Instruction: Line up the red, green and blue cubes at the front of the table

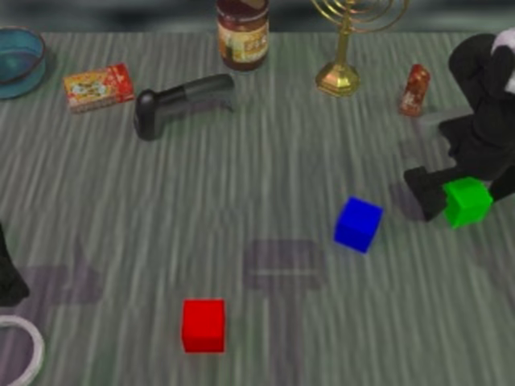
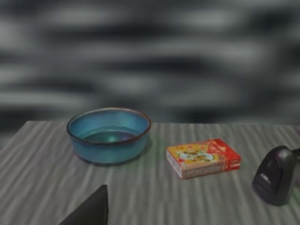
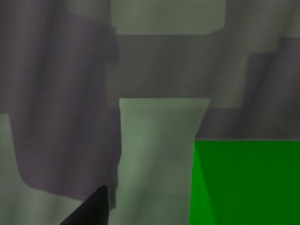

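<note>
The green cube (image 1: 467, 202) sits at the right of the table (image 1: 241, 201), and my right gripper (image 1: 465, 193) is down around it, open. In the right wrist view one dark finger (image 3: 96, 208) stands apart from the green cube (image 3: 246, 183) with bare table between them; the other finger is hidden. To the left of the green cube lies the blue cube (image 1: 359, 224), turned slightly. Nearer the front, left of centre, is the red cube (image 1: 203, 325). My left gripper (image 1: 6, 277) is parked at the far left edge, open and holding nothing.
Along the back stand a blue bowl (image 1: 16, 60), a red-orange printed box (image 1: 99, 86), a black handheld scanner (image 1: 181, 103), a jar (image 1: 242, 32), a gold candle holder (image 1: 342, 48) and a slim red bottle (image 1: 415, 90). A white ring (image 1: 20, 346) shows at the front left corner.
</note>
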Robot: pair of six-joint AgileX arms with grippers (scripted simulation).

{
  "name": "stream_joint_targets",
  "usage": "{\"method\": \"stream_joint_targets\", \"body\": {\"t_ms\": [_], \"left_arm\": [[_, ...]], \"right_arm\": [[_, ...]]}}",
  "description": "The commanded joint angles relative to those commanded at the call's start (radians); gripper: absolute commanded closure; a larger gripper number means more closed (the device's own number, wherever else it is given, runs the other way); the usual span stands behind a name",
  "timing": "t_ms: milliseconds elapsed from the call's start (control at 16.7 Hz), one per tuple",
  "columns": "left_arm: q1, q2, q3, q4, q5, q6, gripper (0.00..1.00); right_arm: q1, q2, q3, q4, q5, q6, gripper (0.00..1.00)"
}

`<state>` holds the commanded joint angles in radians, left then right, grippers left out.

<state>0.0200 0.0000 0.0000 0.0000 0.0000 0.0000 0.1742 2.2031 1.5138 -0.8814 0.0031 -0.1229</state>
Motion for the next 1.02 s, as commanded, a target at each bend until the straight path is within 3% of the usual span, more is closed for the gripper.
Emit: {"method": "stream_joint_targets", "body": {"t_ms": [120,900,1020], "left_arm": [[0.000,0.000,0.000,0.000,0.000,0.000,0.00],[0.000,0.000,0.000,0.000,0.000,0.000,0.00],[0.000,0.000,0.000,0.000,0.000,0.000,0.00]], "right_arm": [[0.000,0.000,0.000,0.000,0.000,0.000,0.00],[0.000,0.000,0.000,0.000,0.000,0.000,0.98],[0.000,0.000,0.000,0.000,0.000,0.000,1.00]]}}
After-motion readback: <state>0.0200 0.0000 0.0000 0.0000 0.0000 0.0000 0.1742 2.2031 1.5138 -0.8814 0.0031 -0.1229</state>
